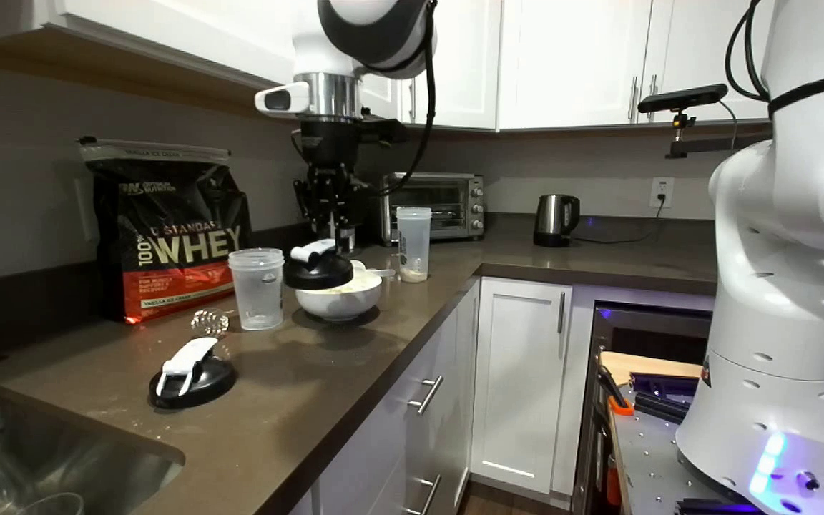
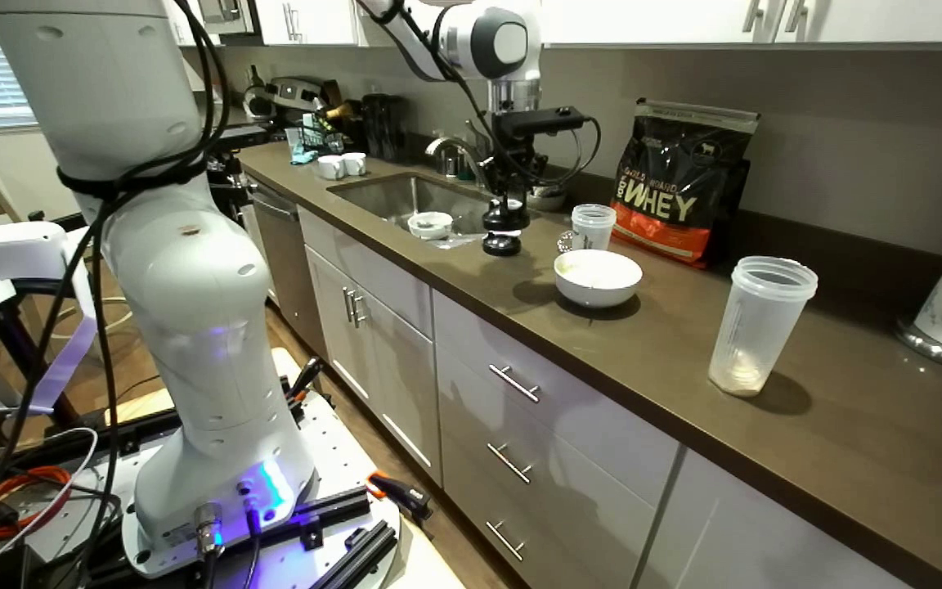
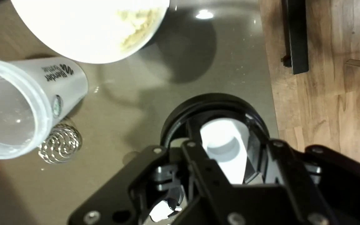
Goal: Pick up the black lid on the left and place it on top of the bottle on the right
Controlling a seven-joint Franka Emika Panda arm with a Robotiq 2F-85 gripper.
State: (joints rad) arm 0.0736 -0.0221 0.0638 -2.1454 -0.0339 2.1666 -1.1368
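Note:
The held black lid [image 1: 319, 268], round with a white flip cap, hangs flat above the counter below my gripper [image 1: 333, 230]. In the wrist view the gripper's fingers [image 3: 225, 134] sit on either side of the white cap, over the black disc [image 3: 214, 100]. The lid also shows under the gripper in an exterior view [image 2: 506, 218]. A second, like lid [image 1: 194, 379] lies on the counter near the sink; part of it shows in the wrist view [image 3: 162, 211]. The bottle [image 2: 761, 327], tall and translucent with powder at its bottom, stands upright and uncovered; it shows in the exterior views.
A white bowl of powder [image 2: 598, 278] stands between the held lid and the bottle. A shorter clear cup [image 1: 256, 290] and a wire whisk ball [image 1: 209, 322] are beside it. A whey bag [image 1: 169, 229] leans at the wall. The sink [image 1: 83, 422] has glassware.

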